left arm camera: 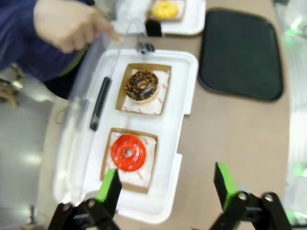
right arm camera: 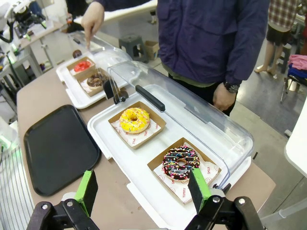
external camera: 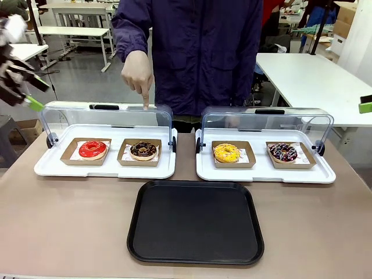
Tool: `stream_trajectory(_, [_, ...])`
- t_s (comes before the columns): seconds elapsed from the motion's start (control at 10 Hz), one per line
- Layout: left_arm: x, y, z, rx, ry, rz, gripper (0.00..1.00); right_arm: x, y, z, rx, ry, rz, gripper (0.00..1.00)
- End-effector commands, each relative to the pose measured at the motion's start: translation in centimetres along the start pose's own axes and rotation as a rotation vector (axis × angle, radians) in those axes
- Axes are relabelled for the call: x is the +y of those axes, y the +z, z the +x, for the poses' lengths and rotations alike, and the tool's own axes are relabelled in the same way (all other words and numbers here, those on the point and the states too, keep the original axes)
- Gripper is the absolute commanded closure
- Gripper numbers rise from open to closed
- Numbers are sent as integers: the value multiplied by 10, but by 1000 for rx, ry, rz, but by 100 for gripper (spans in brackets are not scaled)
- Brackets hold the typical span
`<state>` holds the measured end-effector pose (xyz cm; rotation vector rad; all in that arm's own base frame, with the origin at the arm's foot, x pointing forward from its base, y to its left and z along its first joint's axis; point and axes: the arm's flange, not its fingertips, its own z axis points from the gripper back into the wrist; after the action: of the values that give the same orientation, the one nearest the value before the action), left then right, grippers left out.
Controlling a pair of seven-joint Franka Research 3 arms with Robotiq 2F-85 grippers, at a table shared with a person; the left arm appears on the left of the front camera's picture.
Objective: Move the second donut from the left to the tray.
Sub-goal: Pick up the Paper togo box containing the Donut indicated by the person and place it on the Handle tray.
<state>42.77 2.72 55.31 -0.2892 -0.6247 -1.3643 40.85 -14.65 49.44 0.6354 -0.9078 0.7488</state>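
The approach seems in hand: the chocolate donut (external camera: 143,150) sits left of centre under a person's pointing hand (external camera: 137,75), the left end effector (left arm camera: 167,178) and right end effector (right arm camera: 143,186) hang released, and the left must next descend to clasp it for the black tray (external camera: 195,222).

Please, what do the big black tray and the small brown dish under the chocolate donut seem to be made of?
The black tray: probably plastic, smooth with a soft sheen, moulded in one piece with rounded corners and a raised rim. The brown dish: most likely cardboard, dull finish; its flat slanted walls look folded.
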Motion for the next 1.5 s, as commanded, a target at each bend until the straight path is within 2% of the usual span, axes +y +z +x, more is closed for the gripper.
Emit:
stream_trajectory(0.0, [-7, -43, 32, 166, -92, -37, 0, 0, 0, 1, -7, 4, 2, 0])
stream_trajectory(0.1, [-20, -72, 50, 239, -139, -60, 0, 0, 0, 1, -7, 4, 2, 0])
stream_trajectory(0.2, [-30, -95, 62, 299, -174, -33, 0, 0, 0, 1, -7, 4, 2, 0])
stream_trajectory(0.6, [-35, -192, 70, 459, -195, -8, 0, 0, 0, 1, -7, 4, 2, 0])
stream_trajectory(0.7, [-28, -202, 70, 467, -185, -39, 0, 0, 0, 1, -7, 4, 2, 0])
stream_trajectory(0.8, [-17, -193, 61, 389, -131, -111, 0, 0, 0, 1, -7, 4, 2, 0])
stream_trajectory(0.9, [-40, -200, 66, 435, -214, -32, 0, 0, 0, 1, -7, 4, 2, 0])
stream_trajectory(1.2, [-40, -200, 66, 435, -214, -32, 0, 0, 0, 1, -7, 4, 2, 0])
stream_trajectory(1.4, [-31, -217, 75, 456, -224, -35, 0, 0, 0, 1, -7, 4, 2, 0])
